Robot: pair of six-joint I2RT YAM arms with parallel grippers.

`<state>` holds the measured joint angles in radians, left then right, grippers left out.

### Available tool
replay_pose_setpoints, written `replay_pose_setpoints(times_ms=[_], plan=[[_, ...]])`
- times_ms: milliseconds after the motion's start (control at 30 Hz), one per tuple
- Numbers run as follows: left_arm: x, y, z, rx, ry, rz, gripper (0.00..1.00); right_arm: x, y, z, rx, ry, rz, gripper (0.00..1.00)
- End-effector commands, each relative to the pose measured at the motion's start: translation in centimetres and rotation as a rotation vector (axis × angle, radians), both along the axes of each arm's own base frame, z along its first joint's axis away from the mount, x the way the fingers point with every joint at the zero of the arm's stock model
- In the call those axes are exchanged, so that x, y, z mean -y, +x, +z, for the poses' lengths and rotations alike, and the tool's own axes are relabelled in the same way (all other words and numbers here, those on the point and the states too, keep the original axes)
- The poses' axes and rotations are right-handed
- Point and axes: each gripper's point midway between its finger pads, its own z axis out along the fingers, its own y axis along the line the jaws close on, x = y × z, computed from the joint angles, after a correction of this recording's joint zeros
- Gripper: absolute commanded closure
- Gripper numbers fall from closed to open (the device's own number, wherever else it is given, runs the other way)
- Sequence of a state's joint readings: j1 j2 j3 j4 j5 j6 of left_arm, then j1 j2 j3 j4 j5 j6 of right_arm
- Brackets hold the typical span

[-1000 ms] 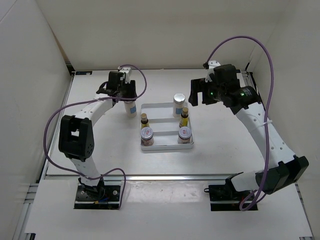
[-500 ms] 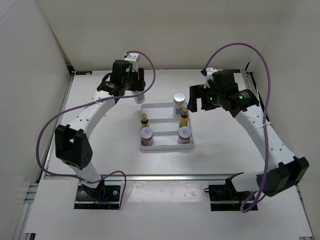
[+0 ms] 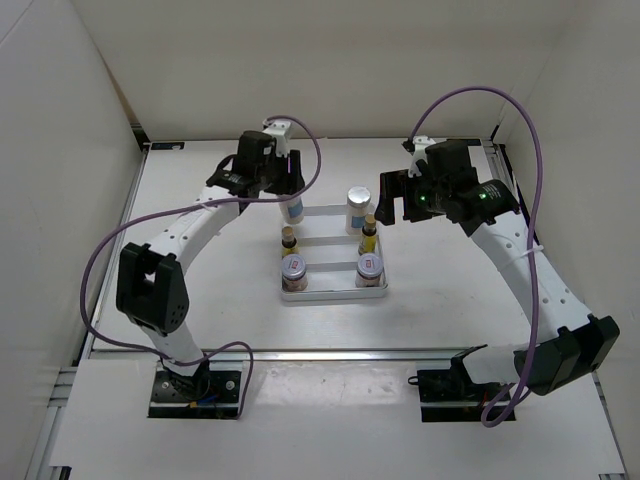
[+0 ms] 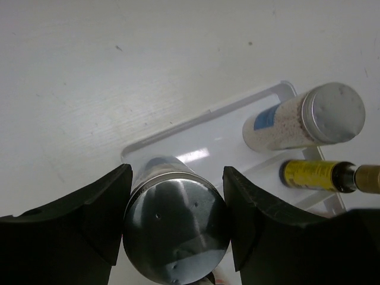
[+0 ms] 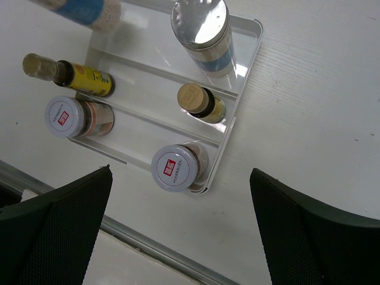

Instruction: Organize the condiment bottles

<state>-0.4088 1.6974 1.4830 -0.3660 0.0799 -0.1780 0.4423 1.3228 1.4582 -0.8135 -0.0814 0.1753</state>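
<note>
Overhead, left end effector [image 4: 176,228] clamping white bottle [image 3: 293,208], right end effector [image 5: 181,231] agape, labels [image 5: 173,168] illegible

One white bottle [image 5: 83,10] is cropped at top.

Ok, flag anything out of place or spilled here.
Nothing spilled or toppled. Only one white silver-capped bottle is unseated: the left pincer holds it at the tray's vacant far-left slot; the other five bottles stand upright.
</note>
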Motion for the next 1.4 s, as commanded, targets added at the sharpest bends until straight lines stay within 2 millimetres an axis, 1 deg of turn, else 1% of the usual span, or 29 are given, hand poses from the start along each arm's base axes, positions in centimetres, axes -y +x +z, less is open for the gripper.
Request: replay_pose_setpoints(times_ms=[0, 67, 200, 233, 333, 400, 433, 467, 500, 567, 600, 667, 733, 767, 800, 833, 867, 967, 1000, 1067, 1100, 1133, 1167, 1200, 1233, 1267, 1300, 1333, 1367], plan=[[2.6, -0.6, 2.2, 0.064, -0.079, -0.059, 0.79, 0.2, -0.4, 1.1, 0.028, 0.011, 0.003, 0.0], [2.5, -0.8, 0.7, 0.029, -0.074, -0.053, 0.77, 0.2, -0.4, 1.1, 0.028, 0.011, 0.003, 0.0], [2.9, -1.0, -0.3, 0.012, -0.062, -0.055, 0.76, 0.3, -0.5, 1.3, 0.036, 0.015, 0.003, 0.0], [3.3, -1.4, -1.3, -0.009, -0.052, -0.065, 0.76, 0.3, -0.6, 1.0, 0.028, 0.011, 0.003, 0.0], [3.1, -1.0, -2.5, -0.03, -0.041, -0.044, 0.7, 0.2, -0.7, 1.0, 0.025, 0.017, 0.01, 0.0], [3.1, -1.0, -2.5, -0.03, -0.041, -0.044, 0.59, 0.3, -0.8, 0.9, 0.017, 0.013, 0.01, 0.0], [3.0, -1.0, -3.2, -0.047, -0.028, -0.036, 0.54, 0.3, -0.8, 0.9, 0.017, 0.013, 0.01, 0.0], [3.1, -0.8, -2.8, -0.038, -0.032, -0.036, 0.48, 0.3, -0.8, 0.9, 0.017, 0.013, 0.01, 0.0], [3.1, -0.7, -3.2, -0.046, -0.028, -0.036, 0.36, 0.3, -0.8, 0.9, 0.017, 0.013, 0.01, 0.0], [3.0, -0.3, -2.9, -0.036, -0.014, -0.032, 0.2, 0.5, -0.8, 0.7, 0.005, -0.001, 0.002, 0.0], [2.9, 0.0, -2.5, -0.025, -0.012, -0.021, 0.02, 0.3, -0.6, 0.7, 0.003, -0.001, 0.002, 0.0], [2.9, 0.1, -2.6, -0.03, 0.003, -0.028, 0.0, 0.4, -0.7, 0.9, 0.002, -0.002, 0.002, 0.0], [2.9, 0.7, -1.2, -0.006, 0.016, -0.026, 0.0, 0.4, -0.7, 0.9, 0.002, -0.002, 0.002, 0.0], [2.5, 0.6, -1.5, -0.017, 0.03, -0.014, 0.0, 0.4, -0.7, 0.9, 0.002, -0.002, 0.002, 0.0], [2.9, 0.7, -0.2, 0.004, 0.027, -0.013, 0.0, 0.4, -0.7, 0.9, 0.002, -0.002, 0.002, 0.0], [2.2, 0.9, 1.2, 0.037, 0.041, 0.017, 0.0, 0.4, -0.7, 0.9, 0.002, -0.002, 0.002, 0.0], [1.6, 0.7, 3.6, 0.086, 0.028, 0.039, 0.0, 0.0, -0.9, 1.0, -0.005, 0.014, 0.021, 0.0], [-0.8, 0.7, 8.7, 0.221, 0.072, 0.11, 0.0, -0.1, -1.0, 1.0, -0.008, 0.019, 0.028, 0.0], [-2.3, 0.0, 11.5, 0.285, 0.08, 0.156, 0.0, -0.1, -1.0, 1.0, -0.008, 0.019, 0.028, 0.0], [-4.1, -1.1, 14.6, 0.368, 0.123, 0.179, 0.0, 0.3, -1.0, 1.3, 0.004, 0.014, 0.002, 0.0], [-5.3, -2.8, 16.9, 0.421, 0.122, 0.194, 0.0, 0.5, -1.0, 1.6, 0.017, 0.013, -0.006, 0.0], [-6.3, -3.5, 16.3, 0.429, 0.159, 0.206, 0.0, 0.7, -1.1, 1.9, 0.029, 0.012, -0.013, 0.0], [-7.3, -4.1, 16.6, 0.443, 0.153, 0.222, 0.0, 0.9, -1.1, 1.4, 0.017, 0.007, -0.026, 0.0], [-9.4, -6.2, 18.2, 0.486, 0.145, 0.255, 0.0, 1.2, -1.3, 1.4, 0.021, 0.001, -0.034, 0.0], [-10.2, -7.3, 18.1, 0.499, 0.142, 0.273, 0.0, 1.5, -1.4, 1.8, 0.039, -0.001, -0.044, 0.0], [-11.4, -8.1, 14.6, 0.455, 0.188, 0.288, 0.0, 1.8, -1.5, 1.6, 0.041, -0.011, -0.056, 0.0], [-13.0, -10.5, 16.6, 0.538, 0.153, 0.325, 0.0, 2.2, -1.8, 1.8, 0.054, -0.014, -0.065, 0.0], [-14.1, -11.5, 16.0, 0.56, 0.16, 0.345, 0.0, 2.5, -2.0, 1.4, 0.05, -0.023, -0.073, 0.0], [-14.6, -12.1, 11.1, 0.52, 0.239, 0.317, 0.0, 2.8, -2.1, 1.3, 0.051, -0.027, -0.09, 0.0]])
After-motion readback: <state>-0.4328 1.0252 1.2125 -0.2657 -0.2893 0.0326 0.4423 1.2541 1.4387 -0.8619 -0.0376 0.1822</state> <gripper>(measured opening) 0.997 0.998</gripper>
